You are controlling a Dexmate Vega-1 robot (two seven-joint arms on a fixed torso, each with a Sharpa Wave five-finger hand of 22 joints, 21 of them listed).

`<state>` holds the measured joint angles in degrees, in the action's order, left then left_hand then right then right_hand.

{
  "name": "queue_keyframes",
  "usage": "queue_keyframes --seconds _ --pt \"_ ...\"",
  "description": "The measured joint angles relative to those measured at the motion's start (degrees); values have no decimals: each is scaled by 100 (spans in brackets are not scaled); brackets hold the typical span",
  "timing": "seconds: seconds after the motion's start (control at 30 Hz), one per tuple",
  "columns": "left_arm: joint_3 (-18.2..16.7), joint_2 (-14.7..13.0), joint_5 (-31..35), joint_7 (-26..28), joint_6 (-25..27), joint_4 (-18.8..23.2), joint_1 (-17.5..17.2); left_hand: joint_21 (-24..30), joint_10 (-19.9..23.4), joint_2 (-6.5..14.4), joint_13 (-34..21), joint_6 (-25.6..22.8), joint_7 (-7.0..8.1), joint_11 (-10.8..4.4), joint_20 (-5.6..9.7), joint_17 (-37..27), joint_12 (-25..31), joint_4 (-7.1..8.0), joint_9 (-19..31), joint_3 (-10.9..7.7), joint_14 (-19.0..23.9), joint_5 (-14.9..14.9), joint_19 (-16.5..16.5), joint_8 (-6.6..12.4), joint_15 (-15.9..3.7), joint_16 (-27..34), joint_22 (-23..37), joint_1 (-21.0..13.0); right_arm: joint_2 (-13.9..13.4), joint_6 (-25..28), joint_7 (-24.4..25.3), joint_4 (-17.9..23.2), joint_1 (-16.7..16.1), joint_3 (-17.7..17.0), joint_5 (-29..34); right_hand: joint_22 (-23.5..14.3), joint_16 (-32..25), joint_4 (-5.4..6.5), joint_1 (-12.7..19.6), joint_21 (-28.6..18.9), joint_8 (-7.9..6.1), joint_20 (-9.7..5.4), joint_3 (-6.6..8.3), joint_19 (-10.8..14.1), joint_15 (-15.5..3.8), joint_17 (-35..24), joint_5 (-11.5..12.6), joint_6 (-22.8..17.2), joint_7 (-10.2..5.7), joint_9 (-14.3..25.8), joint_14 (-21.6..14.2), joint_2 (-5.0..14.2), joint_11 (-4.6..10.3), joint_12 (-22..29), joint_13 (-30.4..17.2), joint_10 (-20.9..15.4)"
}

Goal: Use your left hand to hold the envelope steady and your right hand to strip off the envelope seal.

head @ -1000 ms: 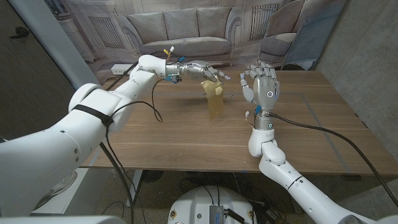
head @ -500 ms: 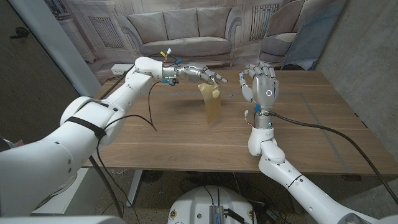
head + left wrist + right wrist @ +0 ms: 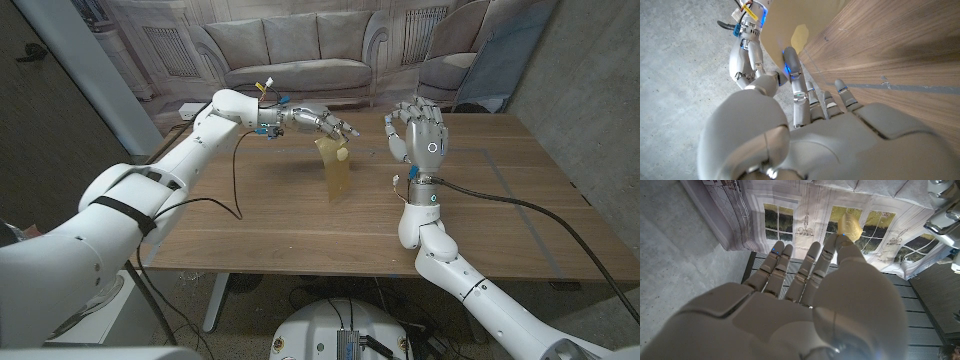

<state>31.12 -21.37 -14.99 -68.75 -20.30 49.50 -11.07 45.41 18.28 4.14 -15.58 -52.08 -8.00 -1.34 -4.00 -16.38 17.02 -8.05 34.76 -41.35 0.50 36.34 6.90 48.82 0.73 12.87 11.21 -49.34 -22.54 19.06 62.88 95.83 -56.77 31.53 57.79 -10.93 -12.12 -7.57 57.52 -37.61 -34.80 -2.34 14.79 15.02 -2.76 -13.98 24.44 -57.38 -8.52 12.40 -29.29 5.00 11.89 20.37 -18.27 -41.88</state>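
A tan envelope (image 3: 338,172) hangs above the wooden table (image 3: 260,220), its top corner pinched by my left hand (image 3: 318,121), which reaches in from the left. In the left wrist view a finger (image 3: 792,75) lies along the envelope (image 3: 790,20). My right hand (image 3: 418,130) is raised upright just right of the envelope, apart from it, fingers spread and slightly curled, holding a small yellow piece between thumb and index finger. In the right wrist view my right hand (image 3: 790,305) points toward the backdrop, with the small yellow piece at its thumb and index fingertips. A round pale-yellow patch shows on the envelope near my left fingertips.
A printed sofa backdrop (image 3: 290,50) hangs behind the table's far edge. A concrete wall (image 3: 590,90) stands to the right. A taped outline (image 3: 500,170) marks the table's right half. A cable (image 3: 520,210) trails from my right arm.
My left hand has drawn the envelope slightly to the left, widening the gap to my right hand. The right hand has stayed almost still.
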Motion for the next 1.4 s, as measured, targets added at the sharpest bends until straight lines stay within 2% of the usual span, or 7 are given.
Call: queue_keyframes --seconds 0.47,0.63,0.77,0.87,1.03,1.27,1.4 --pt "262 -532 207 536 359 865 -176 31 0 0 0 44 41 0 0 0 0 -33 -142 33 24 -86 -1 -33 24 0 0 0 -28 -153 -58 13 36 19 -223 0 0 -1 -12 0 2 0 -1 0 0 0 41 20 -20 0 0 -1 0 0 0 0" --pt "349 -718 299 726 492 1152 -221 45 -32 2 0 123 82 32 0 0 0 -56 -210 120 31 -155 -1 -94 31 0 0 -2 -33 -247 -120 40 33 -7 -356 0 6 17 -68 0 74 0 17 -1 0 1 41 70 -72 138 0 -6 0 -26 -26 0" --pt "406 -842 377 860 591 1345 -248 45 -54 20 1 124 82 54 -22 1 0 -64 -262 160 9 -203 20 -126 52 0 0 -20 -37 -300 -165 65 24 -22 -421 0 28 88 -180 -30 279 0 25 -1 0 -28 38 296 -135 357 0 46 -1 -47 -27 64" --pt "435 -909 414 943 652 1443 -262 45 -63 43 1 124 82 63 -32 1 0 -55 -291 200 9 -246 31 -138 52 0 0 -43 -41 -333 -196 80 15 -34 -460 0 28 131 -353 -33 526 3 43 -4 0 -28 -12 634 -86 151 0 97 -23 -71 -45 125" --pt "485 -1072 448 1056 751 1677 -302 45 -91 72 1 214 68 91 -32 1 0 -56 -353 262 7 -304 30 -190 55 0 0 -72 -52 -389 -278 111 3 -50 -529 0 49 197 -546 -33 895 21 -22 -22 0 -27 -50 1121 -49 -41 43 1 -72 -189 -52 401" --pt "543 -1244 509 1168 872 1931 -323 89 -308 53 1 899 -50 225 -94 17 -71 0 -594 367 -126 -478 135 -592 186 0 0 -51 -75 -413 -411 181 -22 -55 -550 28 57 277 -736 -33 1186 88 -103 -90 7 -27 -93 1436 -37 -123 172 -73 -127 -301 -32 685" --pt "561 -1297 509 1175 898 1986 -324 89 -514 24 -26 1500 -114 337 -136 17 -135 46 -821 460 -269 -635 258 -992 287 -67 14 54 -79 -404 -481 210 -32 -57 -552 19 72 292 -780 -33 1267 93 -87 -94 9 -27 -93 1523 -23 -149 237 -29 -154 -339 -32 728"
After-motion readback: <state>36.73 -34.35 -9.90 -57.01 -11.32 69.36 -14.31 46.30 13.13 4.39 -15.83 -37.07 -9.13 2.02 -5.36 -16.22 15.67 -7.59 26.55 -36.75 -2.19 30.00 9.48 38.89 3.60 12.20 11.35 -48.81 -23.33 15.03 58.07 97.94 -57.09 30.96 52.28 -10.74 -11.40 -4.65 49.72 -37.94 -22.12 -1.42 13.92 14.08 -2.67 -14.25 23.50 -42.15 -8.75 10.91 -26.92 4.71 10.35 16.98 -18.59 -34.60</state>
